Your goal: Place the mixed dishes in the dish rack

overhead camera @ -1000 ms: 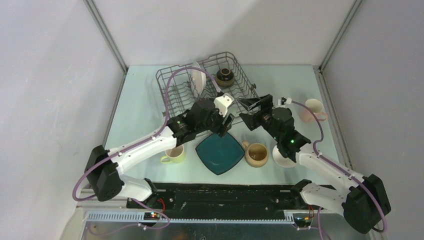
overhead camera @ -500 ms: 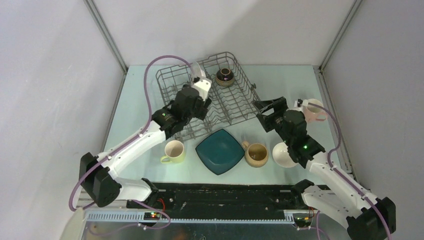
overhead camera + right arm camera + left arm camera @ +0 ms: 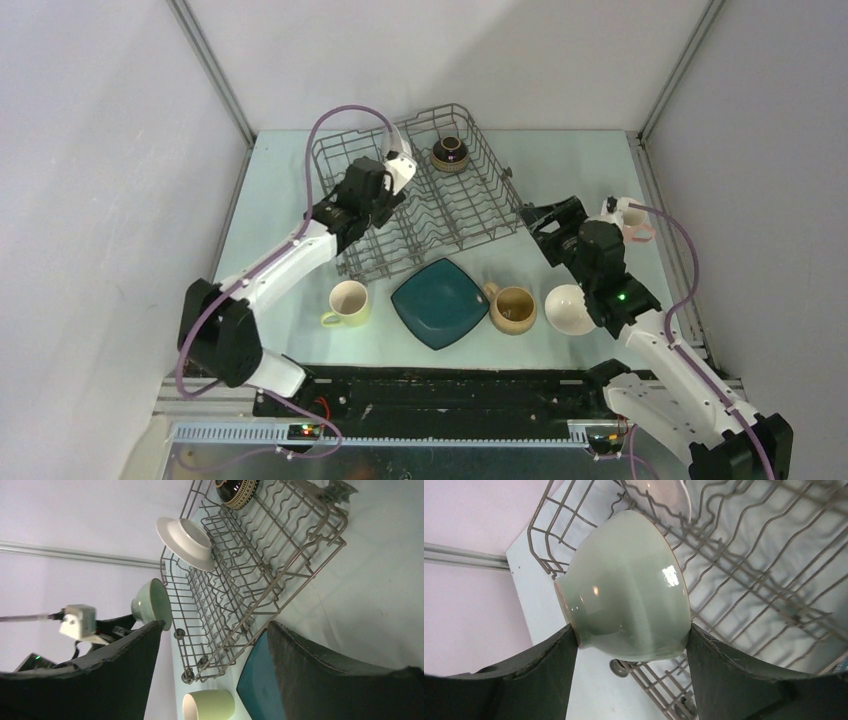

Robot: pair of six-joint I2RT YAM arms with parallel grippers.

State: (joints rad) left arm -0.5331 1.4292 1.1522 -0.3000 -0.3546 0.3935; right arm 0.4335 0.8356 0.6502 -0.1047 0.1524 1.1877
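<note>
Left pincer [image 3: 629, 631] is clamped wide across the pale green bowl [image 3: 624, 585]. The bowl is tipped on its side above the left part of the dish rack [image 3: 744, 555], just beside the white plate [image 3: 666, 492]. We'd lower slowly, seat the rim between tines clear of that plate, then release. Right pincer [image 3: 216, 626] gapes, holding nothing, over the desk [image 3: 380, 580].
</note>
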